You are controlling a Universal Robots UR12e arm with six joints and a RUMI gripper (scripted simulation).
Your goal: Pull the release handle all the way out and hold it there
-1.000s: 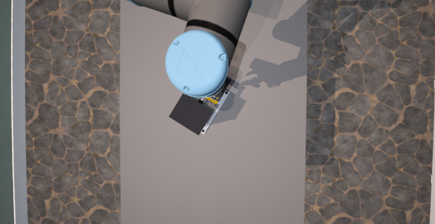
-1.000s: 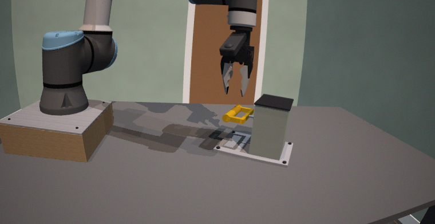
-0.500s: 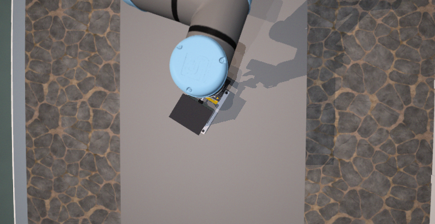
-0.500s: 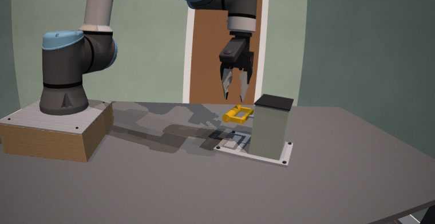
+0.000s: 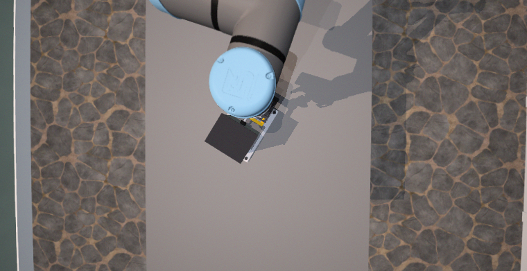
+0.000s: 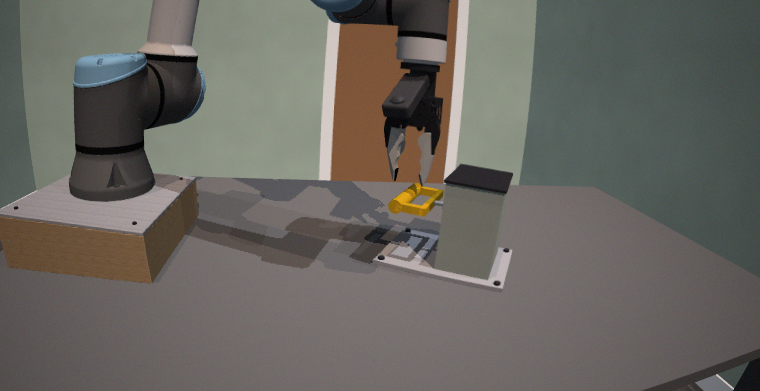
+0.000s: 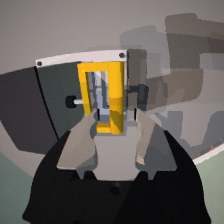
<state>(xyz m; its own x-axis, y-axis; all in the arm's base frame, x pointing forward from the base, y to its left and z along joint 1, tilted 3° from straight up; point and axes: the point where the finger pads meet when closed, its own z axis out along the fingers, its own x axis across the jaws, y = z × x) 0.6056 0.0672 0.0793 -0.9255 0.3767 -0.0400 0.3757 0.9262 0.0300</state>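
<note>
Table [image 6: 585, 282]: grey top on cobbled floor [image 5: 84, 121], brown door [image 6: 361, 95] at 12 o'clock; I read no writing. Gripper [image 6: 408, 178] part-open, holding nothing.

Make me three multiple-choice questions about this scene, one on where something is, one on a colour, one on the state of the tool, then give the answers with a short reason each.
1. Where does the release handle sit?
A. On the side of the grey housing, pointing toward the arm's base
B. Flat on the housing's black top
C. On the wooden pedestal

2. What colour is the release handle?
A. Blue
B. Yellow
C. Black

3. What is the state of the tool?
A. Clamped on the handle's grip
B. Partly open, holding nothing, tips just above the handle
C. Pressed flat on the table

Answers:
1. A: the exterior view shows the handle sticking out of the housing's side on a short rod.
2. B: it shows yellow in the exterior and wrist views.
3. B: the fingers stand apart with nothing between them, and the handle lies ahead of them in the wrist view.
</note>
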